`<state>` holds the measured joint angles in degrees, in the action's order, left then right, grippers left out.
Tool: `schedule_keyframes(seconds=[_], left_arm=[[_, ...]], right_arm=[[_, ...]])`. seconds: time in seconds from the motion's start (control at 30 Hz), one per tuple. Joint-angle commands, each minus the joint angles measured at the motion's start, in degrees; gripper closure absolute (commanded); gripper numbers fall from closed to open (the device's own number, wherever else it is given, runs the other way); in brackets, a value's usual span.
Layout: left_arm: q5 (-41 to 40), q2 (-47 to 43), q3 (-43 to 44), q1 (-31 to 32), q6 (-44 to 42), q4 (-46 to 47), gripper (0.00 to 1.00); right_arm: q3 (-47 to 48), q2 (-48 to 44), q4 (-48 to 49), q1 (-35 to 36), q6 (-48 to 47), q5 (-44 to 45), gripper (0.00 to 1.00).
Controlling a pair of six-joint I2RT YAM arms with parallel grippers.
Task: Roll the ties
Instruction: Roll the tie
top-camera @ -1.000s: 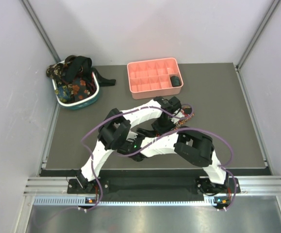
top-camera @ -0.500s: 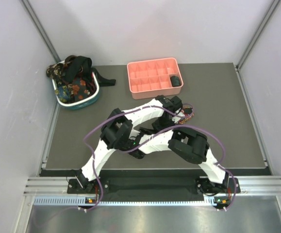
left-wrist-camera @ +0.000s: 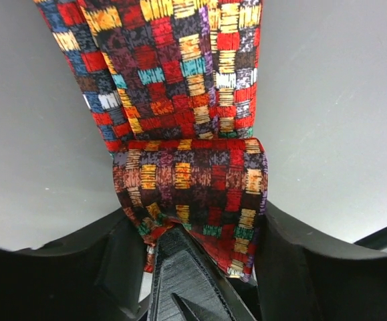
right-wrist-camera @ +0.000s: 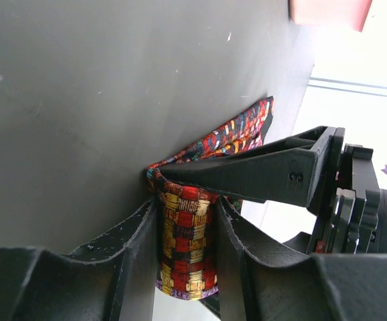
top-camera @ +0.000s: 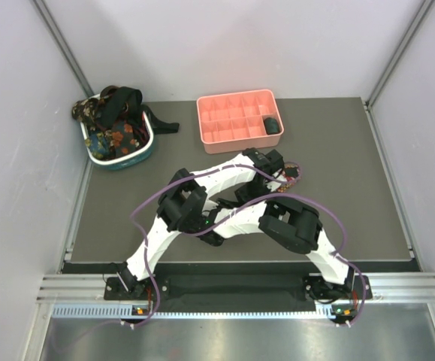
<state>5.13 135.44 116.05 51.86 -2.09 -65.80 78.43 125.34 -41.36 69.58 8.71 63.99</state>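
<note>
Two grippers meet just right of the table's (top-camera: 352,165) middle, both at the rolled end of the plaid tie (left-wrist-camera: 190,194), whose loose length lies flat on the surface. The right gripper (right-wrist-camera: 183,221) is set narrow, with fabric pinched between its fingers. The left gripper (left-wrist-camera: 196,231) stands wider, one finger on either side of the roll; whether it presses cannot be told. Other ties (top-camera: 116,124) lie heaped in the oval basket (top-camera: 148,147) at far left, well apart, beside the pink compartment tray (top-camera: 202,124).
</note>
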Motion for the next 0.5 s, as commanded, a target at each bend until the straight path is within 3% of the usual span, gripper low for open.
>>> schedule_keyframes(seconds=[0.0,0.13,0.23,0.47], left_arm=[[-0.2,0.71,1.63,0.26,-0.11,-4.08,0.36],[-0.56,-0.61,3.3,0.18,-0.46,-2.41,0.29],[-0.82,-2.01,4.8,0.09,-1.25,-0.12,0.13],[-2.57,-10.8,5.5,-0.7,-0.99,9.01,0.09]], right_arm=[[-0.39,2.45,-2.58,-2.52,3.24,-2.9,0.76],[-1.35,1.14,-0.21,-2.17,2.54,-4.56,0.76],[-2.4,-0.53,1.9,-1.91,1.58,-5.98,0.75],[-3.37,-2.38,4.27,-1.64,0.61,-6.94,0.75]])
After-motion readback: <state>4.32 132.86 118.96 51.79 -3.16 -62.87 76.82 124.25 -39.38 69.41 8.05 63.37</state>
